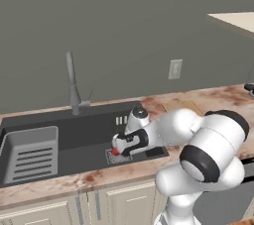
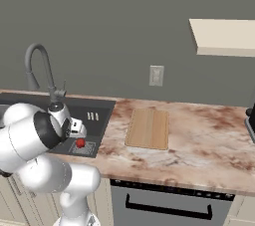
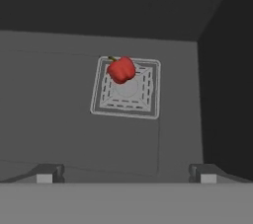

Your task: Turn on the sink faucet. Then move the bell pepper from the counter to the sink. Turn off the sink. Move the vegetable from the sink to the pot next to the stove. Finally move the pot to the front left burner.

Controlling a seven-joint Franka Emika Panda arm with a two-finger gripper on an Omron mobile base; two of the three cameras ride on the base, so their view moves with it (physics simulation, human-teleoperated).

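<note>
While in sink (image 3: 59,99), bell pepper (image 3: 121,69) sits on drain grate (image 3: 126,90).

No readable text, label or number anywhere — at least none seemingly legible.

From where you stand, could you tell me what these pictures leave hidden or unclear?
- Gripper: hand view shows open fingertips; in the left base view the arm's own wrist covers them.
- Bell pepper: on the drain grate; left base view shows a red sliver behind the hand.
- Sink faucet: clear in both base views, with the lever visible and no water running.
- Dark object: cut by right edge.
</note>
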